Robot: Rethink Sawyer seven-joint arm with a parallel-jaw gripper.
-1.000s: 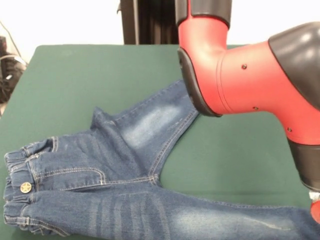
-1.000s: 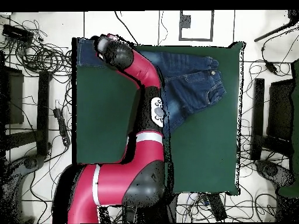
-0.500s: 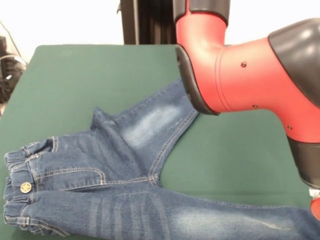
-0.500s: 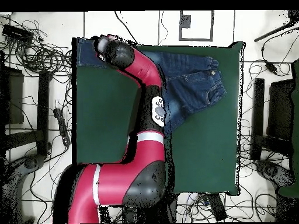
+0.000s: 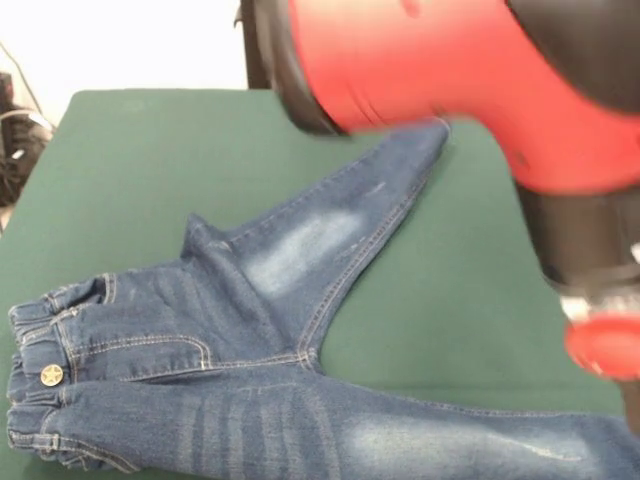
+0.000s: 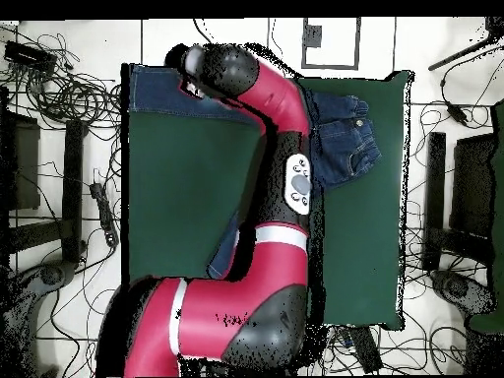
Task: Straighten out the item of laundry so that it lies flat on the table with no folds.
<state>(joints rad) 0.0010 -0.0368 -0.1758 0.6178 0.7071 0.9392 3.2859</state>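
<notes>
The small blue denim jeans [image 5: 230, 330] lie front-up on the green bench [image 5: 150, 150], spread into a wide V. In the front view the elasticated waistband [image 5: 30, 385] with its brass button [image 5: 51, 375] sits bunched at the lower left. One leg runs along the bottom edge of the picture toward the right; the other angles up and to the right across the felt, a faded whitish patch on its thigh, its end passing under the arm. A raised fold [image 5: 205, 240] stands up at the hip where that upper leg leaves the seat, so the cloth is not flat there.

The red and black arm [image 5: 450, 90] fills the top and right of the front view. In the overhead view it reaches across the bench to the far edge, above the straight leg [image 6: 162, 94] — the tool itself is hidden beneath the arm's end, so I cannot tell whether it is apart or together.
</notes>
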